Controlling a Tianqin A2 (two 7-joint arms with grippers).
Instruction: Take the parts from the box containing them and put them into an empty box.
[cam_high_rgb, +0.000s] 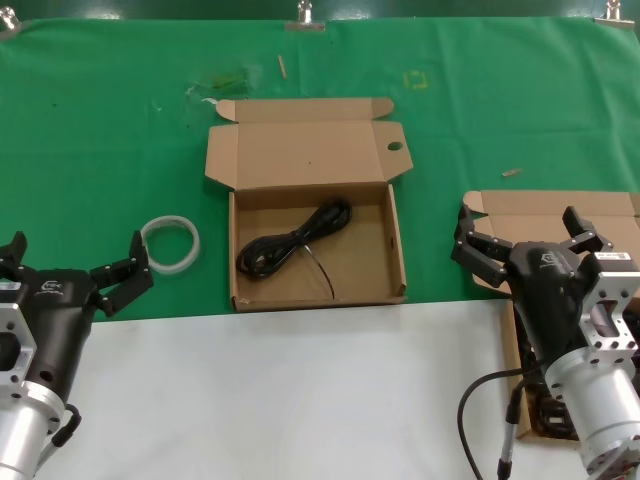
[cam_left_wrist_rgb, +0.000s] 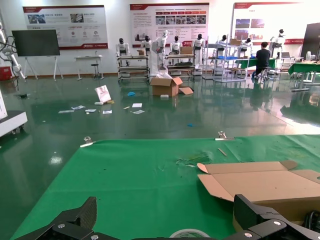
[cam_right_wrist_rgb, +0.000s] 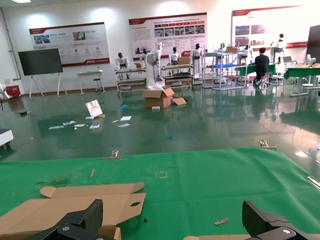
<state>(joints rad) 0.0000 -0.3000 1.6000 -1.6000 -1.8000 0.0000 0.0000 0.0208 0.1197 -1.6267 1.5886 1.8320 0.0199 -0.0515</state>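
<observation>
Centre box (cam_high_rgb: 318, 240): shallow brown mailer, lid folded back toward 12 o'clock; the lid's side tab at 2 o'clock carries a small round hole (cam_high_rgb: 395, 146).
Cord (cam_high_rgb: 293, 243): one black wound bundle lies inside this box, running from its 8 o'clock corner up toward 1 o'clock — a thin pale strip crosses beside it.
Second box (cam_high_rgb: 560, 212): at 3 o'clock of the centre box, well apart, largely hidden under the right arm; a dark item shows at its near edge, too covered to identify.
Right gripper (cam_high_rgb: 525, 238): over the second box, fingers spread wide, nothing between them.
Left gripper (cam_high_rgb: 75, 270): at 8 o'clock of the centre box, raised well above the table, fingers splayed — empty.
Tape ring (cam_high_rgb: 170, 243): white, flat on the green cloth (cam_high_rgb: 100, 150), between left gripper and centre box.
</observation>
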